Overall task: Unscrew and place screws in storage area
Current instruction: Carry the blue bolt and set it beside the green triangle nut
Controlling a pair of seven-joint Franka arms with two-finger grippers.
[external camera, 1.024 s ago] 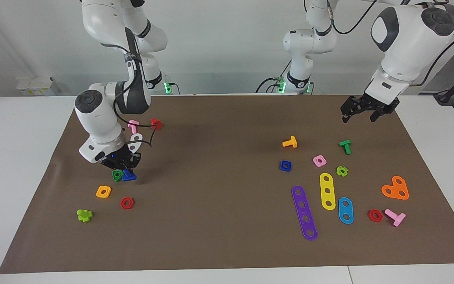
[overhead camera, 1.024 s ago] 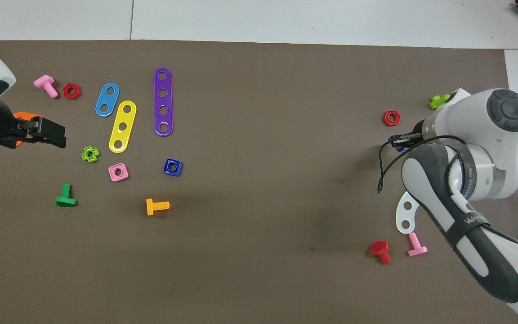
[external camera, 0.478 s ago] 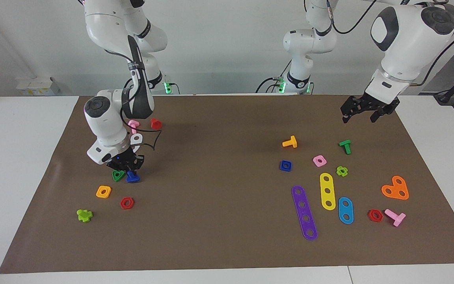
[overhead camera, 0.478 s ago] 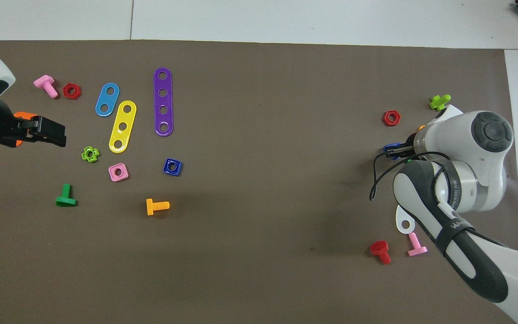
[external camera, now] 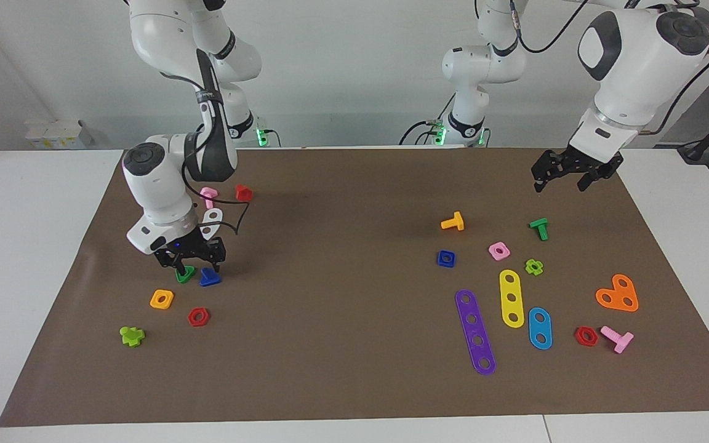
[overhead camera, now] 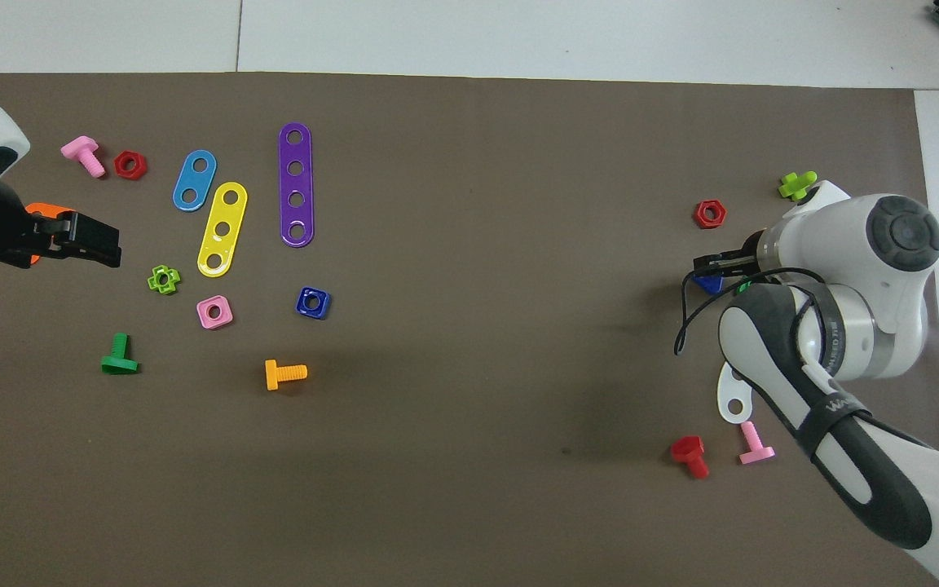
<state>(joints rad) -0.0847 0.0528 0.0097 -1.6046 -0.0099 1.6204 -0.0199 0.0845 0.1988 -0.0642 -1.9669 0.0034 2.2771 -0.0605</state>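
At the right arm's end of the worktop (external camera: 354, 381), the small dark-blue plastic bolt with triangular head (external camera: 209, 277) lies flat on the brown mat, just beside a green triangular nut (external camera: 184, 274). Its matching dark-blue square nut (external camera: 446, 258) lies well apart, toward the left arm's end. Judged light, rigid and smooth, the bolt is best gripped across the flat sides of its head. Right end effector (external camera: 193, 266) points steeply down just above bolt and green nut, fingers apart, holding nothing. Left end effector (external camera: 560, 177) waits raised over the mat, empty, fingers apart.
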